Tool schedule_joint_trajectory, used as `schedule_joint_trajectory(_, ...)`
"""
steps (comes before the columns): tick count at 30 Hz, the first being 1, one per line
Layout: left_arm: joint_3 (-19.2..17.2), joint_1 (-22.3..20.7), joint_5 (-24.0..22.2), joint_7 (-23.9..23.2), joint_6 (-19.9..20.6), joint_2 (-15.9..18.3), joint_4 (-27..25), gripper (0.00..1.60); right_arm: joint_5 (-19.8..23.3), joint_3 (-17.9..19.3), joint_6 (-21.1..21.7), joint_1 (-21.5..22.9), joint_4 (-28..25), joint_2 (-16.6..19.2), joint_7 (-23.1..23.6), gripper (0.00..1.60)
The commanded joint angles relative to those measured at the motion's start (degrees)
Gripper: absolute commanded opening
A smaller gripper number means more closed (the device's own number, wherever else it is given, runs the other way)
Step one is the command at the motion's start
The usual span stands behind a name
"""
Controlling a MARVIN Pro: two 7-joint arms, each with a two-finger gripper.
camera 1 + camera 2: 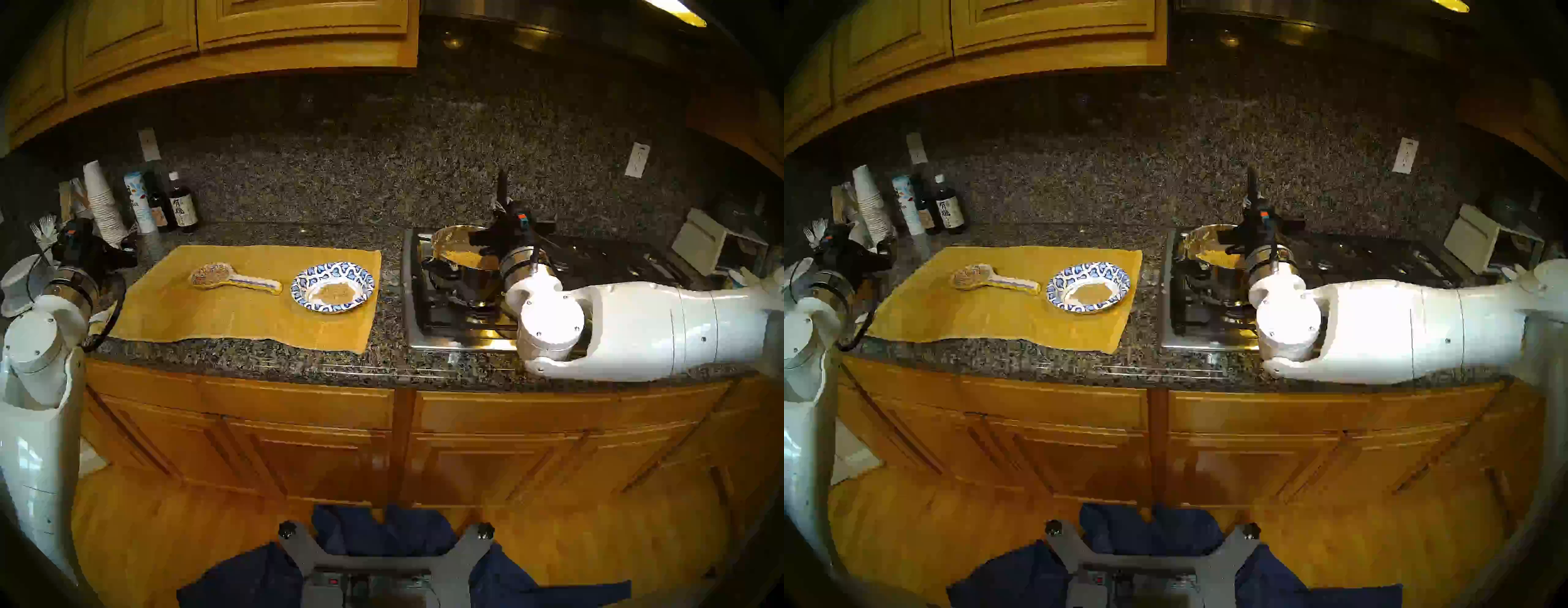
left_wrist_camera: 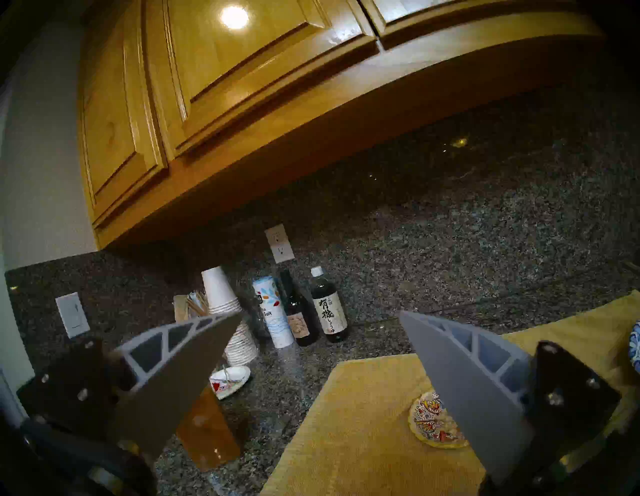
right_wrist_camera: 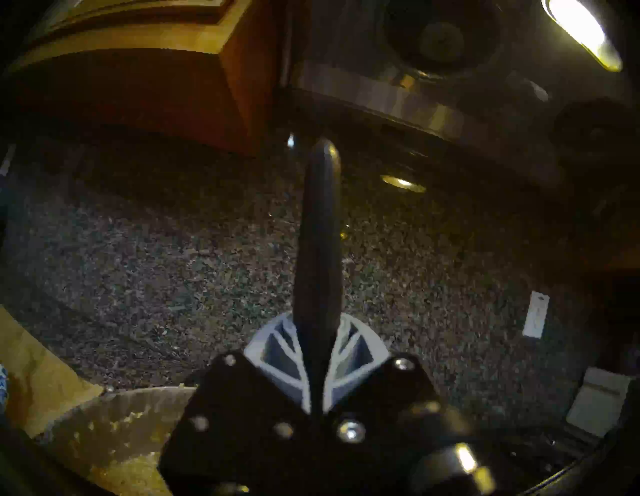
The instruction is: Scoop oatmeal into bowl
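Right wrist view: right tool (image 3: 317, 374) clamped on a dark utensil handle (image 3: 318, 235) above the pot (image 1: 462, 263) holding oatmeal (image 1: 464, 257). Bowl (image 1: 333, 287) rests on the yellow mat (image 1: 237, 314), counter (image 1: 382, 365) left of stove. Left tool (image 2: 318, 350) stands apart, empty.

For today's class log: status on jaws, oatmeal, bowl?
Right gripper shut on ladle handle over pot. Left gripper open, idle. Bowl holds some oatmeal. Nothing blocking.

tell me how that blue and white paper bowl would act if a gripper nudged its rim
The bowl looks thin and shallow, so probably light; it would likely slide on the yellow mat or tip. The small patch of oatmeal inside adds little weight.
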Motion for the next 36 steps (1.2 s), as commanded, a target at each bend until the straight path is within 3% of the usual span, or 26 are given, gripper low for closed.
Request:
schedule_joint_trajectory(1,-0.78,-1.03,0.12,-0.02,-0.97,0.77,-1.46,1.60,9.19,4.82,-5.33,-0.28,-0.43,1.20,0.88,0.00)
schedule_joint_trajectory(10,-0.79,-1.00,0.10,-0.01,-1.03,0.79,-1.47,1.60,19.42,7.41,-9.96,-2.19,-0.98,-1.69,4.60,0.00)
schedule_joint_trajectory(21,-0.79,-0.98,0.07,0.02,-1.01,0.82,-1.47,1.60,25.03,9.19,-11.07,-2.83,-1.67,-4.93,7.11,0.00)
schedule_joint_trajectory(27,-0.78,-0.97,0.05,0.03,-1.01,0.83,-1.46,1.60,30.00,11.82,-12.29,-2.12,-2.38,-3.55,7.37,0.00)
schedule_joint_trajectory(36,-0.75,-0.97,0.00,0.08,-0.88,0.86,-1.44,1.60,40.32,16.93,-14.63,-0.83,-4.25,1.50,8.36,0.00)
